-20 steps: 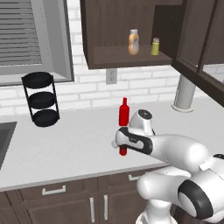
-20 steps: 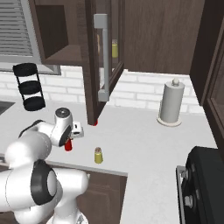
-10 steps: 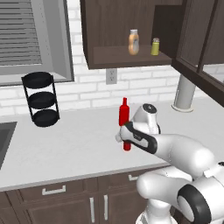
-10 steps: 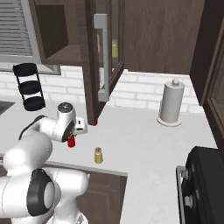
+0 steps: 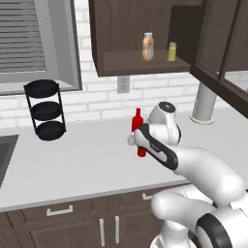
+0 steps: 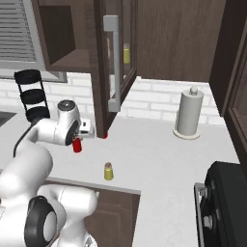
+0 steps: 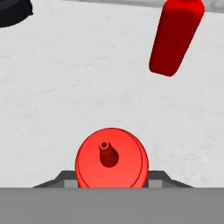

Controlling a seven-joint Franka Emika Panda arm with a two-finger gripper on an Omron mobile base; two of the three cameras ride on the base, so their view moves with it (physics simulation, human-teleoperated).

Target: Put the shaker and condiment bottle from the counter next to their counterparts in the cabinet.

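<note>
The condiment bottle (image 7: 111, 159), short, red and with a narrow nozzle, is seen from above between my fingertips. My gripper (image 5: 140, 145) (image 6: 77, 140) (image 7: 111, 179) is shut on it and holds it upright just above the counter (image 5: 72, 164). The red body (image 5: 141, 151) (image 6: 76, 146) hangs below the hand. The small yellow shaker (image 6: 109, 171) stands on the counter near its front edge, right of the hand. In the cabinet (image 5: 140, 63), on the shelf above, stand the counterparts: a tan-orange bottle (image 5: 148, 47) and a yellow-green shaker (image 5: 172, 52) (image 6: 126, 53).
A taller red bottle (image 5: 137, 119) (image 7: 175, 37) stands just behind the held one. The cabinet's glass door (image 6: 113, 67) hangs open over the counter. A black three-tier rack (image 5: 46, 110) (image 6: 31, 94) stands at left, a paper towel holder (image 5: 203, 104) (image 6: 187, 116) at right, a stove (image 6: 224, 202) at far right.
My hand has risen a little and moved right with the condiment bottle in its grip. The taller red bottle and the shaker stay where they were.
</note>
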